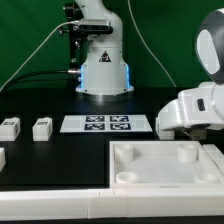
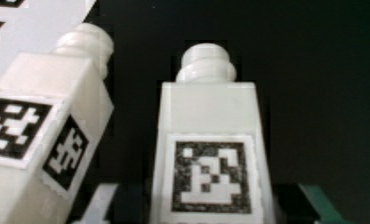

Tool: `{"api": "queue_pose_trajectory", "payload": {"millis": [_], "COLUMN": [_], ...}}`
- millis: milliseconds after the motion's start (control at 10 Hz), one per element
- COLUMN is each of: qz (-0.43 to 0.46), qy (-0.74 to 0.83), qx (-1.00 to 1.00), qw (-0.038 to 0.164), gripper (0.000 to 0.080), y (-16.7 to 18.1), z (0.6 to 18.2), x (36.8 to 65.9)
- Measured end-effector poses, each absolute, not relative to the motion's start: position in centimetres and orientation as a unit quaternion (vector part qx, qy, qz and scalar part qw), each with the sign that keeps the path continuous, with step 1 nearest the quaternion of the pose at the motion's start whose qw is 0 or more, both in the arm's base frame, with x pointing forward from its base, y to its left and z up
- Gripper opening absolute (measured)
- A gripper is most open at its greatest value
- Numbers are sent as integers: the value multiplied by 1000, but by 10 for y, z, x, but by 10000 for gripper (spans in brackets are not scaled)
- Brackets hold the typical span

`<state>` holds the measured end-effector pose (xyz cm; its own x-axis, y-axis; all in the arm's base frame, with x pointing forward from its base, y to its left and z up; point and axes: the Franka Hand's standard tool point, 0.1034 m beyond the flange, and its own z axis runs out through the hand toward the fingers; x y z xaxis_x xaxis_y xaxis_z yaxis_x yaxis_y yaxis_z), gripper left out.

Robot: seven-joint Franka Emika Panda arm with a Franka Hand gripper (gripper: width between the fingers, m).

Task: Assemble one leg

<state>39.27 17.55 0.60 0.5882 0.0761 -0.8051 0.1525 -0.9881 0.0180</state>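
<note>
the leg (image 2: 208, 140) sits between the jaws of the gripper (image 2: 208, 207), partly closed, gripping it; a second leg (image 2: 57, 105) just beside.

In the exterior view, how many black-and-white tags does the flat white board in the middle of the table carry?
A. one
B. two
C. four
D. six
C: the marker board carries four square tags on its face, and nothing else lies on it.
</note>
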Motion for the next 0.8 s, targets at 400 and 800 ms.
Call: {"api": "queue_pose_trajectory", "payload": {"millis": [400, 800], "qz": [-434, -396], "qy": [67, 69], "qx": [897, 914], "qw": [51, 58], "gripper": [294, 294], "y": [170, 162], "z": [32, 52], "x": [399, 403]}}
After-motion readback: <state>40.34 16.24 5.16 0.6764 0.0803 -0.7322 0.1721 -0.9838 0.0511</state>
